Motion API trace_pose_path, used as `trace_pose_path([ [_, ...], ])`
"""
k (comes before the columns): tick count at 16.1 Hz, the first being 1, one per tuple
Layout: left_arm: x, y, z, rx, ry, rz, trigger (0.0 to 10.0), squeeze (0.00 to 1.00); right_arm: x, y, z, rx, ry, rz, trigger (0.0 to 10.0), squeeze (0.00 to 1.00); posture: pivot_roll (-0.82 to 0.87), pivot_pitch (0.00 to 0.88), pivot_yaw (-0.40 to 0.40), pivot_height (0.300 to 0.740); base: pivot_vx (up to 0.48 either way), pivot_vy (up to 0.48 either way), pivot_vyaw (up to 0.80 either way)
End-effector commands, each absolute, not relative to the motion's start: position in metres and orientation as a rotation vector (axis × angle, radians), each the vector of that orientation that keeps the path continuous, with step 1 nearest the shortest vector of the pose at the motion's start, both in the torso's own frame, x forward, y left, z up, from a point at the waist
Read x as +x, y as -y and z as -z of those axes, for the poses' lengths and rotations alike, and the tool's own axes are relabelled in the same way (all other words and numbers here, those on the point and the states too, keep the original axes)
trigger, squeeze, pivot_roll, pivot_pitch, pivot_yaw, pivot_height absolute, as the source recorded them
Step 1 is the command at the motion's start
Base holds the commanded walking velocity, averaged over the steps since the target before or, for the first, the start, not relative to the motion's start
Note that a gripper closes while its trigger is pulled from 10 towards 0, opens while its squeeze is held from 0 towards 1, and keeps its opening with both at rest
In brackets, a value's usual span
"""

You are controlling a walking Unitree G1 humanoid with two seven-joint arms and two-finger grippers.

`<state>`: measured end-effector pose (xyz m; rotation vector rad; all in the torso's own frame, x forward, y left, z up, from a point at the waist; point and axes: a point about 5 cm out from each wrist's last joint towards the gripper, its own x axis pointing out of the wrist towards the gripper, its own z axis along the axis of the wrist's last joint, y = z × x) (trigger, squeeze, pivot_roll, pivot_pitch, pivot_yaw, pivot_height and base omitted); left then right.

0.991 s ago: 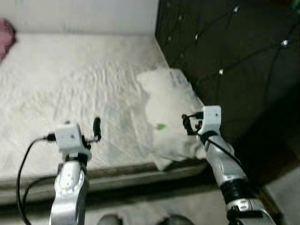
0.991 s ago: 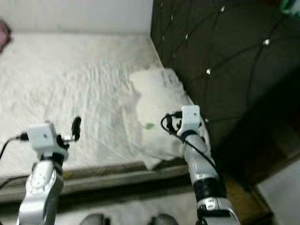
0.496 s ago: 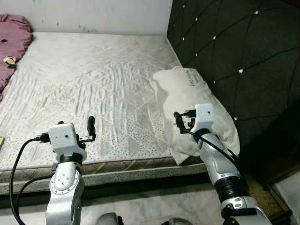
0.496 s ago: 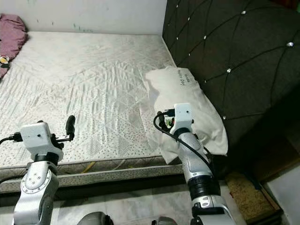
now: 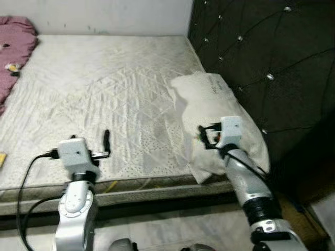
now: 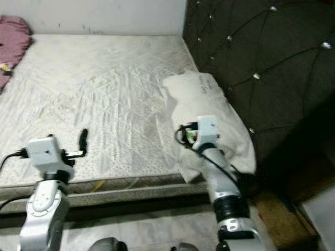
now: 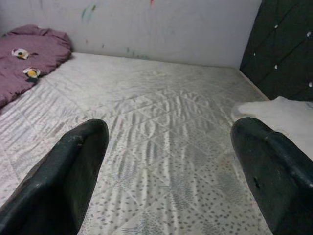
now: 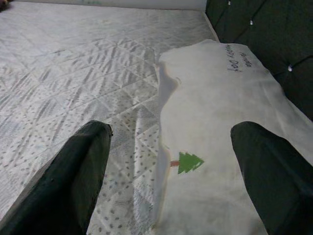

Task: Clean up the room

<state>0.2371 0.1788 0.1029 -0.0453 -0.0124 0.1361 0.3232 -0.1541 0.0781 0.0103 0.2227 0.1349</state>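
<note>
Left gripper, at the near left, is raised over the near edge of the mattress; its two black fingers stand wide apart with nothing between them, as the left wrist view shows. A black cable loops down from the left wrist toward the floor.

At the far left, a purple blanket lies bunched on the mattress against the wall, with small pale figures in its design; what they show cannot be told. A small yellow item shows at the near left edge of the mattress, too cropped to identify.

The mattress, centre, is bare, white and quilted in a diamond pattern, with rumpled creases toward its middle. A yellow strip pokes out along its near edge, just beside the left arm.

Right of centre, a white pillow lies on the right side of the mattress, against the dark tufted headboard. Its near end overhangs the mattress edge. The pillow carries dark lettering near its far end and a small green tree print near its near end.

Right gripper, at the near right, hovers well above the near end of the pillow; its fingers are likewise spread wide and hold nothing, the tree print lying between them in the right wrist view.
</note>
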Motion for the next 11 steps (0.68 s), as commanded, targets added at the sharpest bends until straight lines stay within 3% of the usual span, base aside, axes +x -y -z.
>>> trace_pose_path([
  [1, 0.2374, -0.1831, -0.1047, -0.039, 0.016, -0.153, 10.0, 0.0, 0.3249, 0.1503, -0.0798, 0.02, -0.22, -0.141, 10.0, 0.0, 0.01, 0.035, -0.054, 0.74, 0.0, 0.45, 0.0],
  [11, 0.2377, -0.183, -0.1046, -0.035, 0.019, -0.155, 10.0, 0.0, 0.325, 0.1501, -0.0789, 0.019, -0.222, -0.148, 10.0, 0.0, 0.02, 0.033, -0.059, 0.74, 0.0, 0.456, 0.0],
])
